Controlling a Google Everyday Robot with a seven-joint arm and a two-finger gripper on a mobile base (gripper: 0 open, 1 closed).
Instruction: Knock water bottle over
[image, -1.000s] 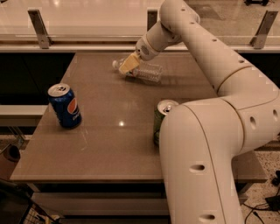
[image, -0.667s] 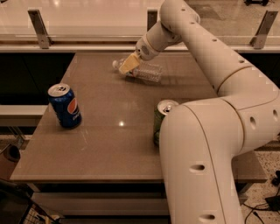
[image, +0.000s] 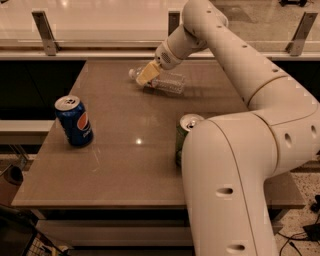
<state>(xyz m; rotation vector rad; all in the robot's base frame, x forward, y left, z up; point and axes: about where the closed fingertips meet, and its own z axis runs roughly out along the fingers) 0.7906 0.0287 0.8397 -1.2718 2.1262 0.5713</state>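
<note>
The water bottle (image: 167, 82) is a clear ribbed plastic bottle. It lies on its side at the far middle of the brown table (image: 125, 150), with its white cap pointing left. My gripper (image: 146, 75), with pale yellow fingers, is at the bottle's neck end, over it and touching or just above it. The white arm reaches in from the right foreground and hides the table's right part.
A blue Pepsi can (image: 74, 121) stands upright at the table's left. A green soda can (image: 183, 137) stands at centre right, partly hidden by my arm. A glass railing with metal posts (image: 45, 32) runs behind the table's far edge.
</note>
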